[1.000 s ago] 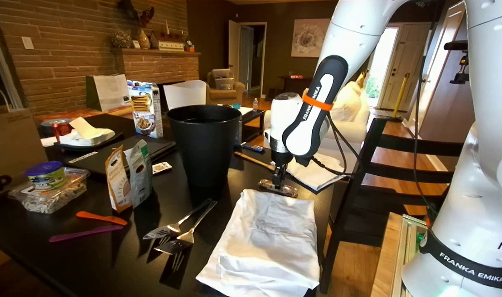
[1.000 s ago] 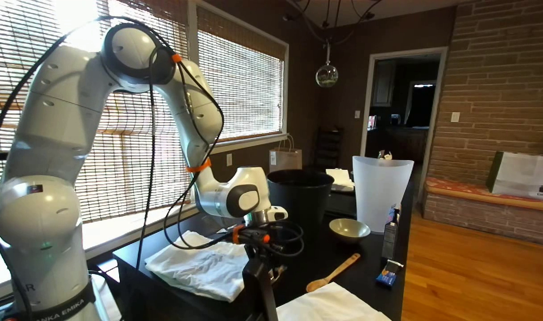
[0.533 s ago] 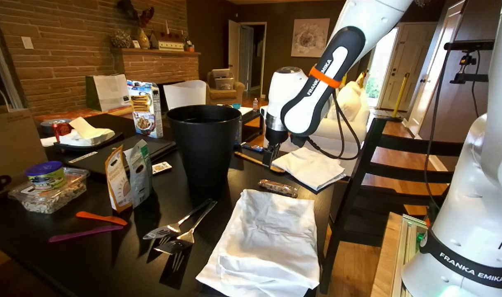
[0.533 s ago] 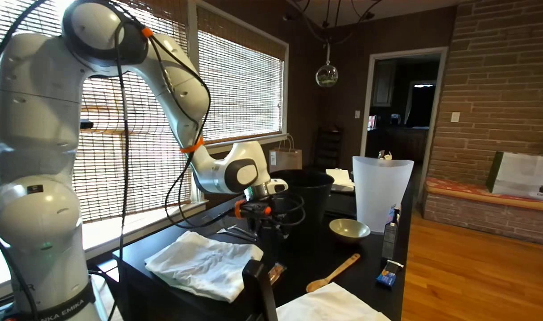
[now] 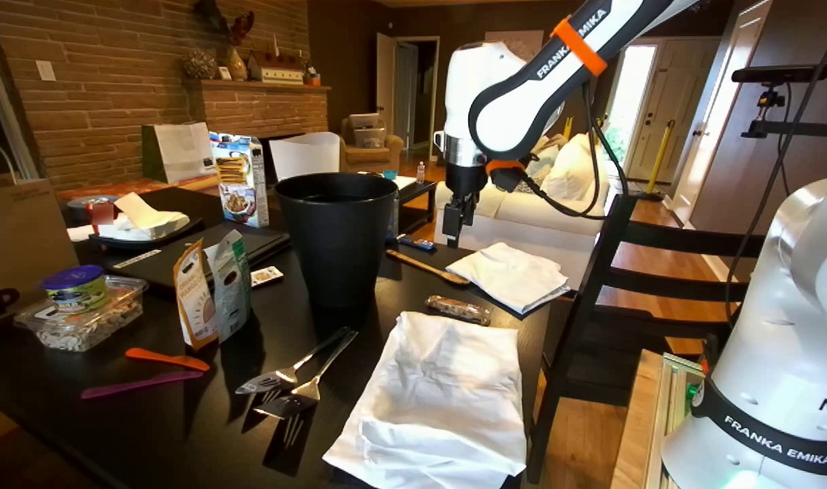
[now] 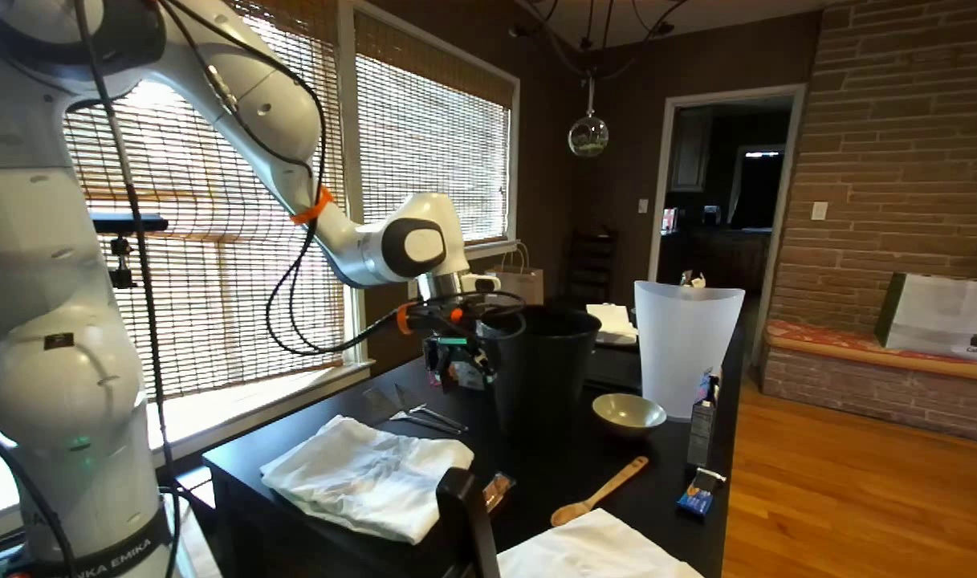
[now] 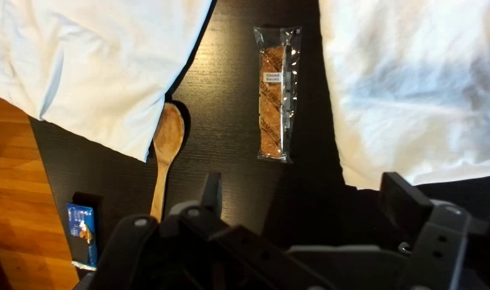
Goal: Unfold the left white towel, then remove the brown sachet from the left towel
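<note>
A large white towel lies spread, wrinkled, on the dark table; it also shows in the other views. A smaller folded white towel lies beyond it, also visible elsewhere. The brown sachet, a clear-wrapped almond biscotti, lies on bare table between the two towels, touching neither; it shows in both exterior views. My gripper is open and empty. It hangs above the table, apart from the sachet and towels, in both exterior views.
A wooden spoon lies beside the smaller towel. A tall black bin stands near the gripper. Metal servers and two food pouches are on the table. A bowl and a frosted bin stand beyond. A dark chair borders the table.
My gripper was down at the sachet one second ago. It has risen and drawn away from it, leaving the sachet lying on the table. The towels have not moved.
</note>
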Robot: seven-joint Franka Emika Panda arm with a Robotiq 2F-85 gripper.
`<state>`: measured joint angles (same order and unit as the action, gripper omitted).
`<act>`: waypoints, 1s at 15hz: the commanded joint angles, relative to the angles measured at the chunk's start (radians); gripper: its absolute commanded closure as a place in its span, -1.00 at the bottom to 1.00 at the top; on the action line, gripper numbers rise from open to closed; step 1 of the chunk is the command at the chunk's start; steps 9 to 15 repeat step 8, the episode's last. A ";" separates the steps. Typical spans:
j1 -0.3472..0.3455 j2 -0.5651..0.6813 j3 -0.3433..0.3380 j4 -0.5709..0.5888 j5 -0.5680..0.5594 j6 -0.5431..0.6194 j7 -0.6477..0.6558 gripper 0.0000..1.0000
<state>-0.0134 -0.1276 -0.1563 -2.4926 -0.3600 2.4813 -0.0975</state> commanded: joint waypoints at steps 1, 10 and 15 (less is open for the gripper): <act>-0.019 -0.131 0.048 -0.048 0.063 -0.097 0.003 -1.00; -0.025 -0.130 0.063 -0.039 0.070 -0.095 -0.007 -1.00; -0.025 -0.130 0.063 -0.039 0.070 -0.095 -0.007 -1.00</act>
